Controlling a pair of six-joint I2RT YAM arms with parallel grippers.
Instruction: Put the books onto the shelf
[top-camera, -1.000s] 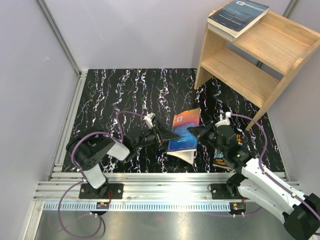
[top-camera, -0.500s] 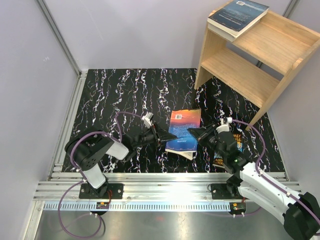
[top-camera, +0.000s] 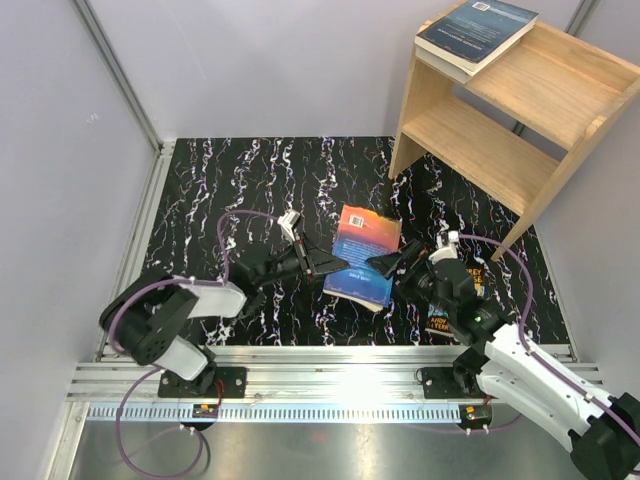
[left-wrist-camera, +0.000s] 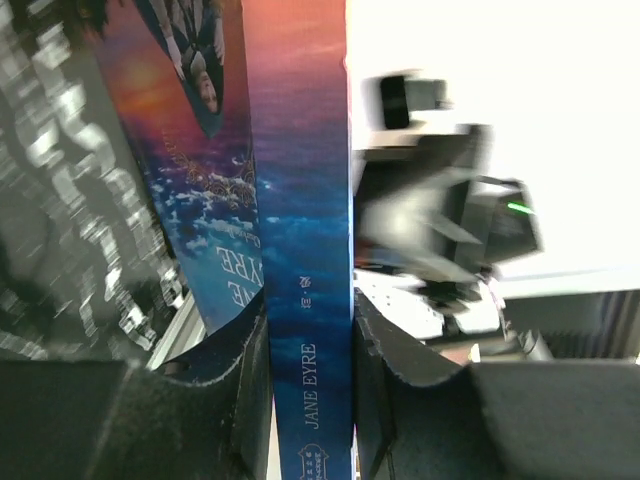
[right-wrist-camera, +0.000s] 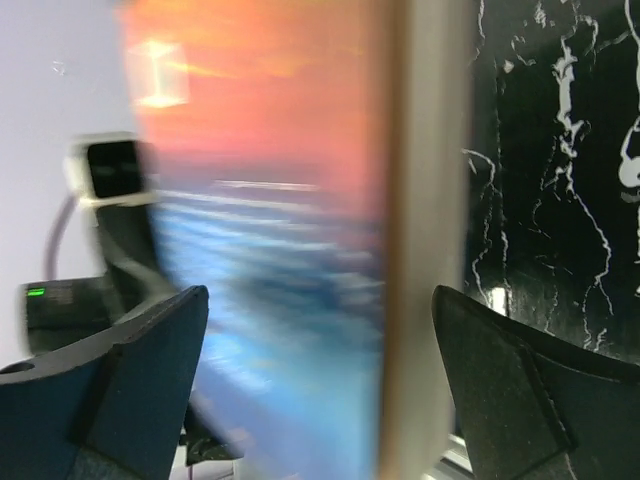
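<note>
A blue and orange book (top-camera: 365, 250), with "JANE EYRE" on its spine (left-wrist-camera: 308, 300), is tilted up off the mat between the two arms. My left gripper (top-camera: 333, 267) (left-wrist-camera: 310, 400) is shut on its spine edge, with one pad (left-wrist-camera: 385, 400) on each cover. My right gripper (top-camera: 386, 264) (right-wrist-camera: 318, 310) is open at the book's (right-wrist-camera: 280, 250) opposite edge, jaws wide and not touching it. A second book (top-camera: 441, 320) lies flat, partly under the right arm. A dark blue book (top-camera: 478, 25) rests on top of the wooden shelf (top-camera: 480, 140) at the back right.
A black marbled mat (top-camera: 250, 190) covers the table. A metal rail (top-camera: 300, 385) runs along the near edge and up the left side. Grey walls close in the left and back. Purple cables (top-camera: 225, 235) loop off both arms.
My right gripper has opened and let go of the book. My left gripper has shut on its spine, and the book has shifted slightly left and away.
</note>
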